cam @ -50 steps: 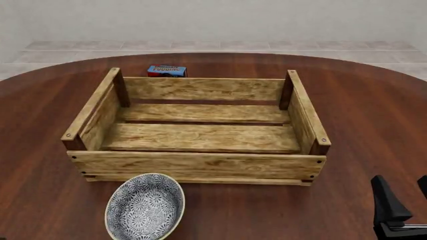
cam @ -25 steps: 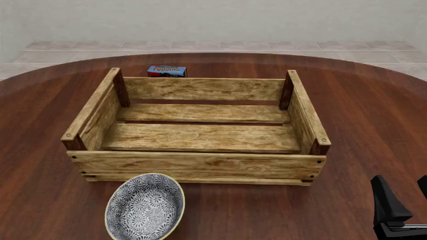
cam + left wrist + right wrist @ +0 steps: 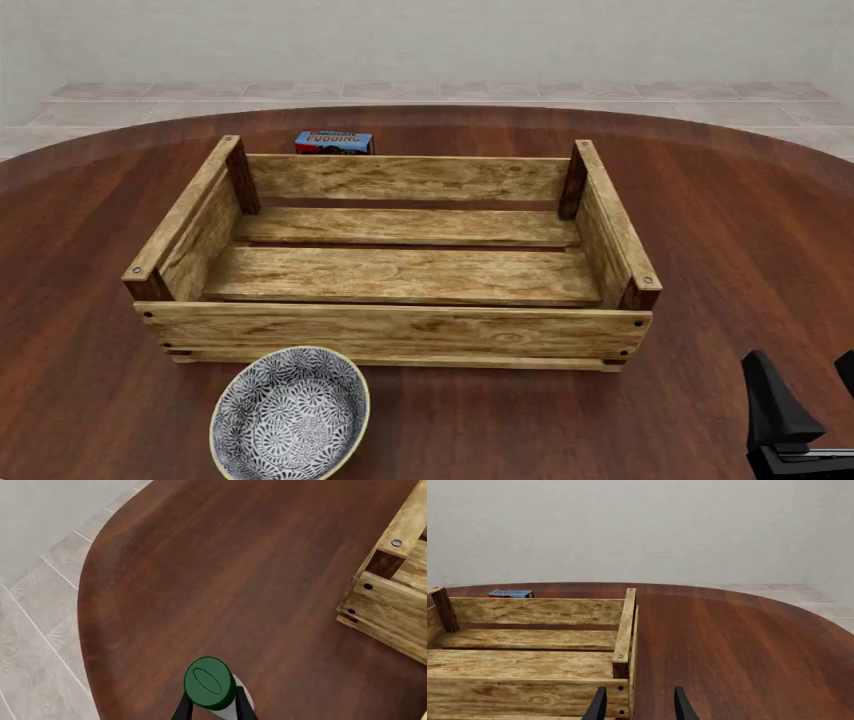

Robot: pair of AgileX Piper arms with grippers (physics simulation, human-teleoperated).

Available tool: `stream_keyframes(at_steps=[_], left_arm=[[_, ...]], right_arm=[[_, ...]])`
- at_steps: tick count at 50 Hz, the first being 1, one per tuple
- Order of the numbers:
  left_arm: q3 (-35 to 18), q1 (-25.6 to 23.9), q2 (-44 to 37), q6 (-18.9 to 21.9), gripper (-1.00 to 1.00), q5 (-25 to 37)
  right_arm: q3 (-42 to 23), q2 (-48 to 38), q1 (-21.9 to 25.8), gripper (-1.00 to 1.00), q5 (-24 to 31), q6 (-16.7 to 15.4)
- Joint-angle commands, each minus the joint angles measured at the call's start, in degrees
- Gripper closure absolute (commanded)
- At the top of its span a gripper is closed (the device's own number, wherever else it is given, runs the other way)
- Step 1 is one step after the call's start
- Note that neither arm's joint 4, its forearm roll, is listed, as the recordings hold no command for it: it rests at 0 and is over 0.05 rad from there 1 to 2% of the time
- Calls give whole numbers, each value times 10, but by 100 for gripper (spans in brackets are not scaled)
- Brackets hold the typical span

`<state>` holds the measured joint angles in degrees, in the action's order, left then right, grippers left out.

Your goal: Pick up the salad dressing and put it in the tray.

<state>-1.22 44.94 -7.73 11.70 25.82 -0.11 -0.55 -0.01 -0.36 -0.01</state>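
The salad dressing [image 3: 211, 683], a white bottle with a dark green cap, stands on the table near its left edge, seen from above in the left wrist view. It is outside the front view. My left gripper [image 3: 212, 711] has a finger against each side of the bottle and looks shut on it. The tray [image 3: 396, 330], a light-wood slatted crate, sits mid-table and holds nothing; its corner shows in the left wrist view [image 3: 387, 605]. My right gripper [image 3: 805, 415] is open and empty at the front right, beside the crate's right wall [image 3: 624, 630].
A blue-white patterned bowl [image 3: 290, 412] sits just in front of the crate's left front corner. A small blue-and-red pudding box [image 3: 332, 142] stands behind the crate's back wall. The table edge [image 3: 83, 630] runs close beside the bottle.
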Motion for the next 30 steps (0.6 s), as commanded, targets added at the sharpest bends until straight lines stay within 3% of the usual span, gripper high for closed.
stream_keyframes(at_steps=[1, 16, 30], left_arm=[[-40, -4, 25, 11, 100, 28], [-107, -22, 30, 23, 100, 62], [-173, -68, 17, 35, 100, 76]], right_arm=[[0, 0, 0, -100, 0, 0], [0, 0, 0, -100, 0, 0], [0, 0, 0, -100, 0, 0]])
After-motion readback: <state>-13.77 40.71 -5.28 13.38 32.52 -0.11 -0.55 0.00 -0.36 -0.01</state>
